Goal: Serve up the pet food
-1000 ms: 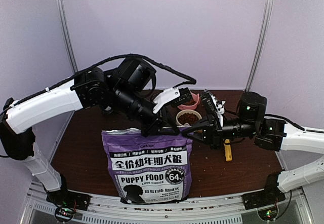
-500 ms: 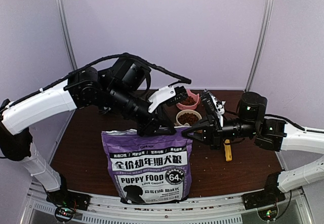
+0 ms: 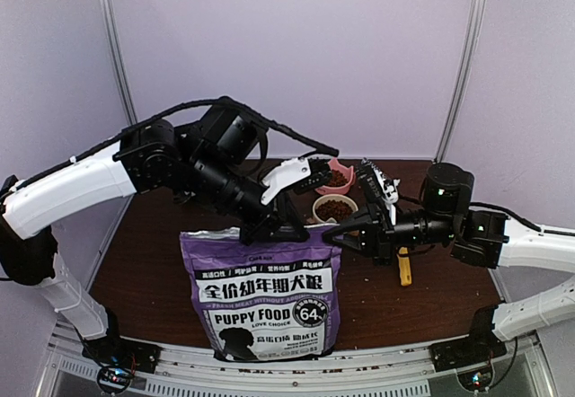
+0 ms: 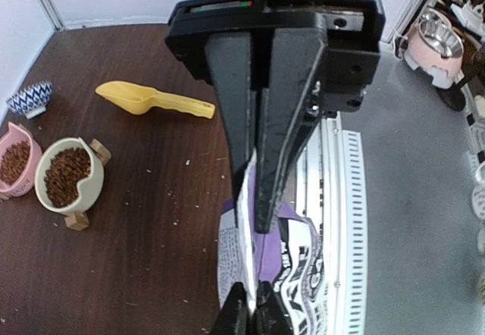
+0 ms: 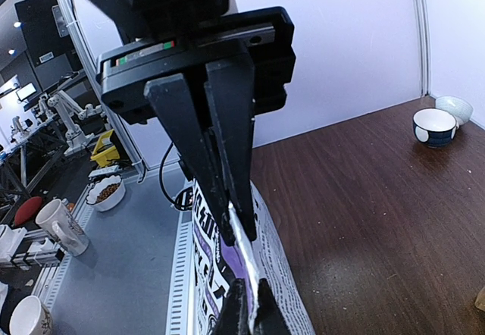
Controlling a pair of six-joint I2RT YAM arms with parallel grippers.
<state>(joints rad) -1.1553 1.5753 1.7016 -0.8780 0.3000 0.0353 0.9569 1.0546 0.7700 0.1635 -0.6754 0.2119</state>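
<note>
Pet food (image 4: 67, 174) shows as a brown heap in the cream bowl (image 4: 92, 187), with more in the pink bowl (image 4: 23, 189) touching it. In the top view the cream bowl sits at 1 o'clock from the bag (image 3: 260, 298) and the pink one lies just beyond it, toward 12. The rest of the food is presumably inside the purple bag, which stands upright toward 6 o'clock on the worktop (image 4: 151, 259), label facing the arm bases.

Both arms reach in over the bag's top edge. The left fingers (image 4: 282, 123) are together on that rim, with a white-and-purple strip of it pinched between them. The right fingers (image 5: 231, 138) are clamped on the same rim from the 3 o'clock side. In the top view the two grips sit near each other along the edge.

Holding the thin rim at two points keeps the floppy bag standing and gives each arm one side of the mouth to work. I judge this is for parting or pressing the mouth, though whether it is open cannot be told from here.

The yellow scoop (image 4: 155, 100) lies flat on the worktop at 3 o'clock from the bag, apart from both bowls and partly under the right arm in the top view. With both bowls filled and the scoop lying free, the serving looks largely done. A hard tug on the rim could tip the bag toward the bowls.
</note>
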